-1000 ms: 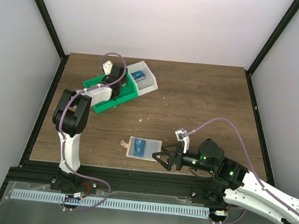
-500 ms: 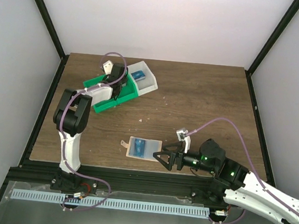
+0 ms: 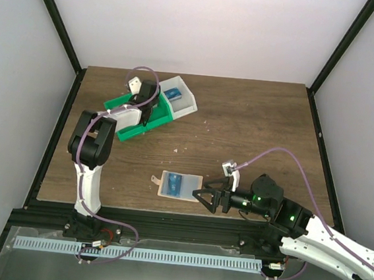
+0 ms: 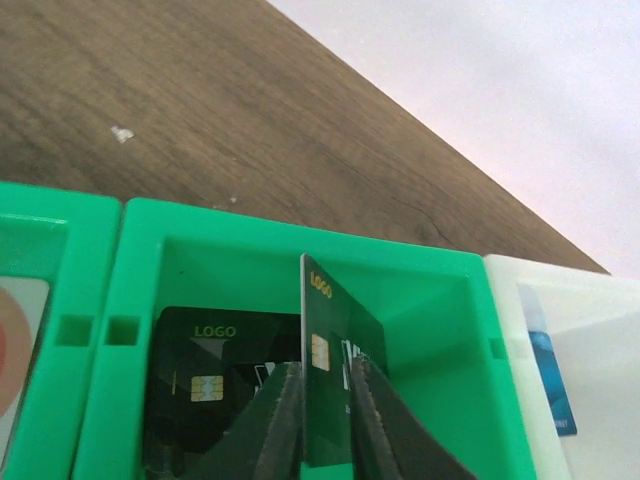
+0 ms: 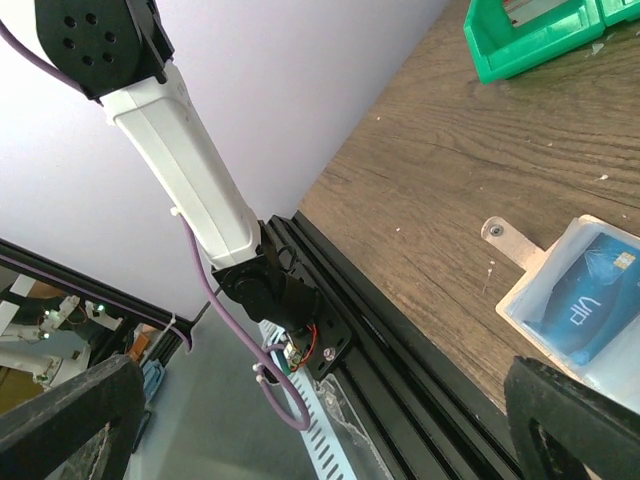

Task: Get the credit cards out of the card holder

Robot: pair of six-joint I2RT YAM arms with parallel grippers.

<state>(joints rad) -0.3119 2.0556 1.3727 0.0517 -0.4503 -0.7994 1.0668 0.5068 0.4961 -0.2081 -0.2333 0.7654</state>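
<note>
The pale card holder (image 3: pixel 194 180) lies flat near the table's front edge with a blue credit card (image 3: pixel 173 185) in it. In the right wrist view the holder (image 5: pixel 527 298) and the card (image 5: pixel 585 305) sit at the right edge. My right gripper (image 3: pixel 202 198) is open just right of the holder, apart from it, and its fingers (image 5: pixel 60 420) are spread wide around nothing. My left gripper (image 4: pixel 325 420) is down in the green bin (image 4: pixel 420 270), shut on a dark green card (image 4: pixel 335 350) that it holds on edge. In the top view this gripper (image 3: pixel 144 111) hangs over the bin.
A second dark card (image 4: pixel 215 370) lies flat in the same green compartment. A red-orange item on white (image 4: pixel 15 340) shows in the compartment to the left. The white bin (image 3: pixel 188 104) beside the green bin (image 3: pixel 125 129) holds a blue card (image 3: pixel 173 94). The black frame rail (image 5: pixel 400 330) runs along the table's front.
The right arm has edged slightly to the right, still open. The left arm stays in the green bin with no visible change.
</note>
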